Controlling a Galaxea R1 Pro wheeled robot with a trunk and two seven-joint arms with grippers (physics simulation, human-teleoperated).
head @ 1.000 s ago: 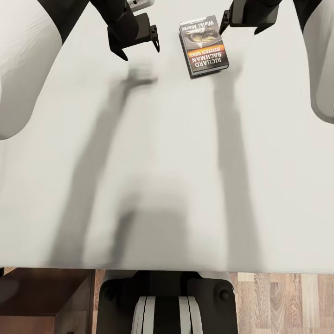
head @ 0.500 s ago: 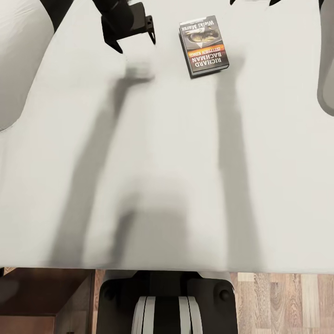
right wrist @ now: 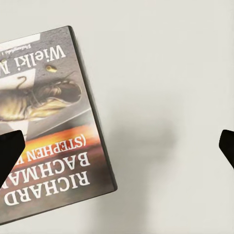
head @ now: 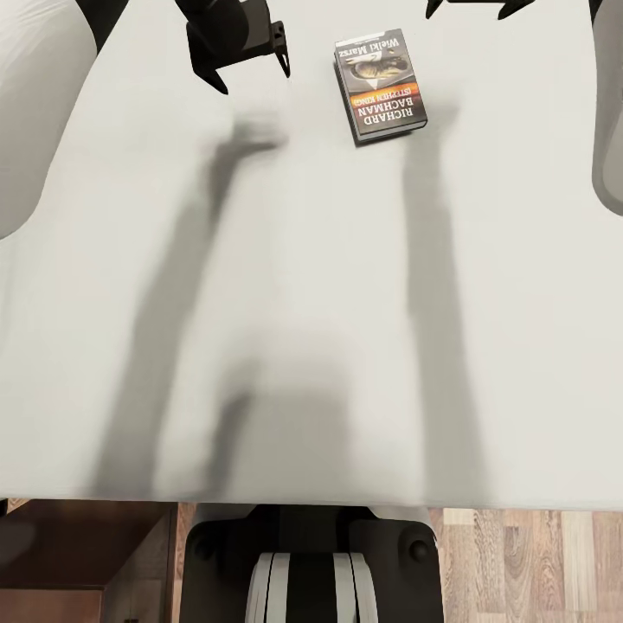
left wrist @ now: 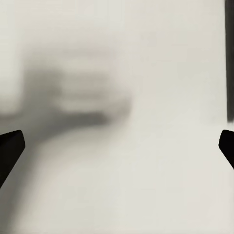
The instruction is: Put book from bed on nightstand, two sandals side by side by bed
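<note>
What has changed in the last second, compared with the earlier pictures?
The right gripper rose toward the head view's top edge, away from the dark paperback book with an orange band. The left gripper rose slightly too. Nothing was grasped. The book stayed flat on the off-white mattress.

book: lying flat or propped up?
Lying flat, cover up, on the bed: the book shows its whole front cover and casts only a thin edge shadow.
</note>
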